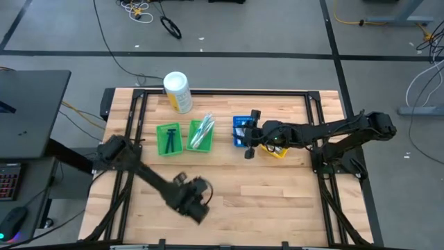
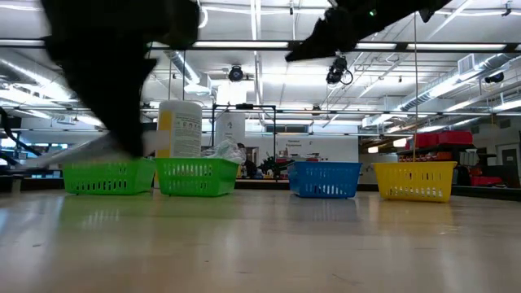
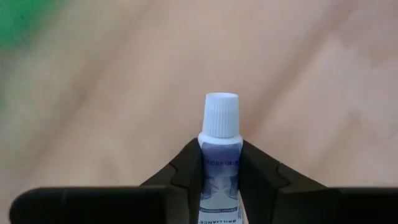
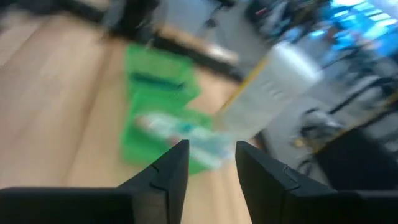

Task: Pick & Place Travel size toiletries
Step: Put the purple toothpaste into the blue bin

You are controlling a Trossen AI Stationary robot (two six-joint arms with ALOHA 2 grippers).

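Left gripper (image 3: 221,171) clamped on white tube (image 3: 220,155), at table's 7 o'clock. Right gripper (image 4: 211,165) parted, empty, over blue bin (image 1: 241,130); green bins (image 1: 168,138) toward 10 o'clock.

Overhead and table-level views share four bins (image 1: 201,134); wrist views close.

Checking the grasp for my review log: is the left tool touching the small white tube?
Touching. The left wrist view shows the left tool with both fingers pressed against the sides of the tube.

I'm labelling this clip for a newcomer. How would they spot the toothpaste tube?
Find the left arm over the wooden table's near edge. Its hand is shut on the small white tube: ribbed white cap, blue print, the only toiletry outside the bins.
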